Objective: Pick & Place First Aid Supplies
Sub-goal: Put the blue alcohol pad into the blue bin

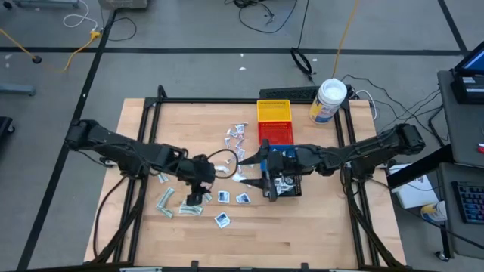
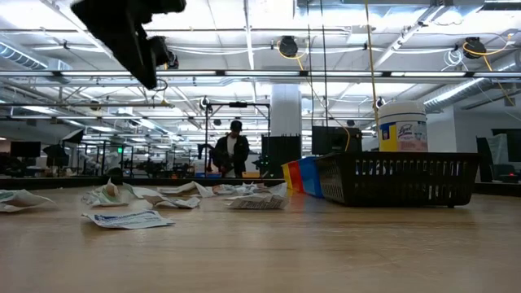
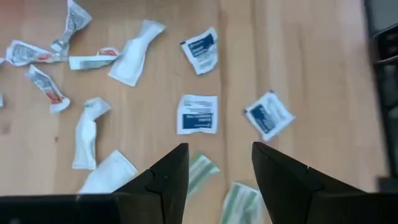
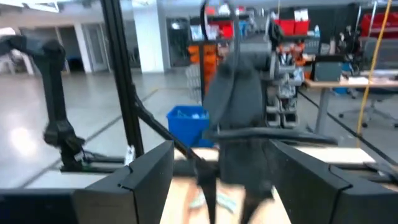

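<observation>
1. Table: pale wooden top with visible plank grain, framed by dark rails.
2. First aid supplies: small flat packets scattered across the table's middle and left. White squares with blue print lie flat; pale green long wrappers are striped; white sachets are crumpled and twisted.
3. Black bin: slotted plastic walls, rectangular; several packets are seen inside it in the high view.
4. Blue bin, red bin and yellow bin: ranged in a row behind the black bin.
5. White jar: cylindrical, yellow label, stood at the table's far right edge.
6. Left gripper: dark, wedge-shaped fingers spread apart with nothing between them. It is held above the packets; green wrappers lie just beneath the fingertips, 3 blue-printed squares slightly beyond.
7. Right gripper: positioned over the black bin, fingers spread, nothing seen pinched.
8. A person: seen standing far off in the room.
</observation>
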{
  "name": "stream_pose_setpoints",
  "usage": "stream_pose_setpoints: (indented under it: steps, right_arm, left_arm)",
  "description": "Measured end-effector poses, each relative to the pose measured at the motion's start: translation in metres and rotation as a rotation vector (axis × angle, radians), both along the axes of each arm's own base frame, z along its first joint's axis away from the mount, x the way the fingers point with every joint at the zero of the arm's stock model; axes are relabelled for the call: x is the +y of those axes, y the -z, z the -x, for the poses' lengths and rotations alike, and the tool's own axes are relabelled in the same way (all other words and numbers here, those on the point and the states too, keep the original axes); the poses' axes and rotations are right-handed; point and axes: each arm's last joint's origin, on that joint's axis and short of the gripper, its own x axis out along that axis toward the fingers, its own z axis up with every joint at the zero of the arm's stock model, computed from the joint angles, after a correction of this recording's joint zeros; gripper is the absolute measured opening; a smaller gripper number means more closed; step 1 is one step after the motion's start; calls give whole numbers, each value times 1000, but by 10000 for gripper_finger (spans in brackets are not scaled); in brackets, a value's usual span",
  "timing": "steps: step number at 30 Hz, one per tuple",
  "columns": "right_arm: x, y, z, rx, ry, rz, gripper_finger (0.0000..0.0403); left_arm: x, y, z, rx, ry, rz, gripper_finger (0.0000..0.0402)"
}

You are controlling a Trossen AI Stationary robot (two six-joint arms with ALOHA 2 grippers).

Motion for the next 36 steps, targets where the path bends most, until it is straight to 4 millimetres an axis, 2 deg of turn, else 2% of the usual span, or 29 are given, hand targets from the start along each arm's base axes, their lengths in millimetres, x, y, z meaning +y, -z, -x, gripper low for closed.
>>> stream_pose_setpoints:
  steps: [5,11,16,20,26,32,34,36]
  right_arm:
    - [4,-4,1,-39,26,-54,251]
    - [4,-16,7,-103,9,-152,251]
    - [3,-22,11,-132,5,-154,251]
    - [3,-24,13,-143,11,-114,251]
    - [3,-24,13,-140,13,-101,251]
    - [3,-24,13,-145,16,-76,251]
    - [3,-24,13,-148,16,-76,251]
    - [3,-24,13,-148,16,-76,251]
  left_arm:
    - [-9,28,-10,107,-13,-122,182]
    - [-26,68,-25,224,5,-171,182]
    - [-36,91,-39,204,-58,-169,182]
    - [-39,100,-47,163,-92,-181,182]
    - [-46,118,-51,187,-43,-202,182]
    - [-51,125,-54,188,-24,-205,181]
    - [-50,126,-55,183,-24,-205,171]
    - [-49,126,-56,181,-15,-208,141]
